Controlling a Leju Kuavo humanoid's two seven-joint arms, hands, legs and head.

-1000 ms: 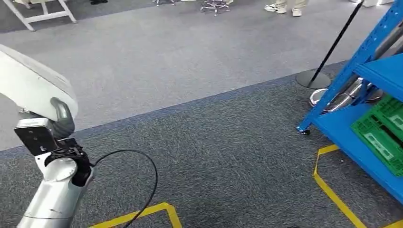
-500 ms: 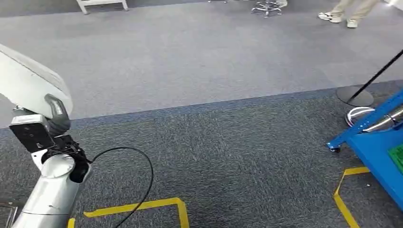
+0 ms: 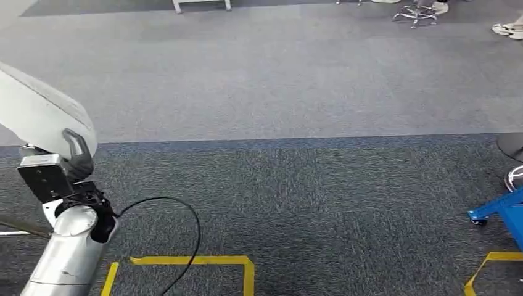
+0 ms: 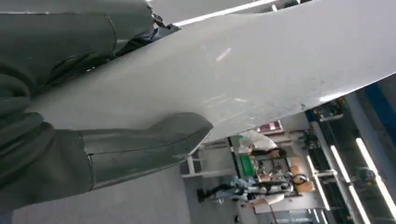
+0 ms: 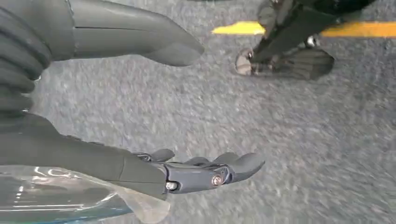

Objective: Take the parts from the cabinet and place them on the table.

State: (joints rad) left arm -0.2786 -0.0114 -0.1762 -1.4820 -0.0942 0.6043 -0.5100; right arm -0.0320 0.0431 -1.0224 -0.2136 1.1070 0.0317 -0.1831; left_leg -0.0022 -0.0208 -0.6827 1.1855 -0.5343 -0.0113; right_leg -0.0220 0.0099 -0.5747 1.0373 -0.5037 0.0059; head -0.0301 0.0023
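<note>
Two robot hands are seen at this moment. The left hand (image 4: 70, 135) grips a large, smooth white curved part (image 4: 261, 74), its thumb pressed under the panel; in the head view this part (image 3: 37, 114) sits above the silver left arm (image 3: 68, 259). The right hand (image 5: 140, 116) hangs over grey carpet (image 5: 303, 140), fingers apart and holding nothing. A corner of the blue cabinet (image 3: 506, 213) stands at the right, beside yellow floor tape (image 3: 191, 262).
</note>
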